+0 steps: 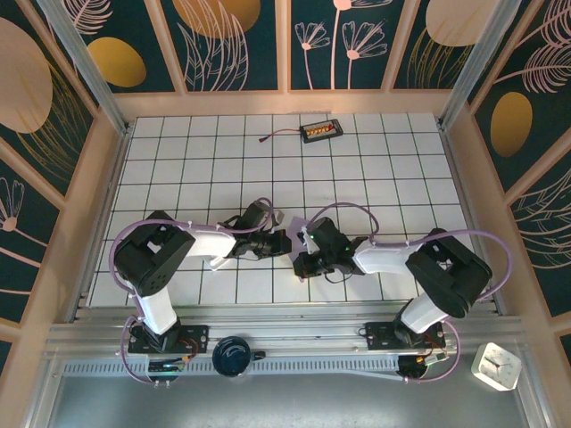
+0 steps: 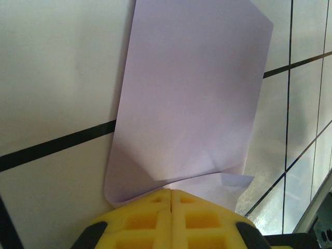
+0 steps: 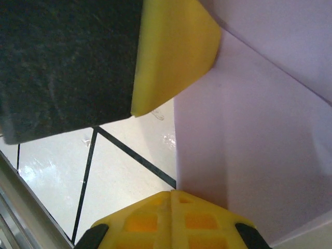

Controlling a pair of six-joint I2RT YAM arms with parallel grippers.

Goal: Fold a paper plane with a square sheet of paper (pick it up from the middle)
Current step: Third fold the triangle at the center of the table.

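My left end effector [image 2: 170, 194] and right end effector [image 3: 171, 194] each pinch the square sheet of paper [image 2: 192, 93], held between them over the near middle of the desk [image 2: 52, 78]. I'd hold tension even and align the edges before creasing.

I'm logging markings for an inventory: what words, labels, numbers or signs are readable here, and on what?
No text can be read.
Lavender sheet of paper: plain, unprinted.
Small black board with orange connectors, far side: any marking too small to read.
White square block, near right corner: faint marks, too small to read.
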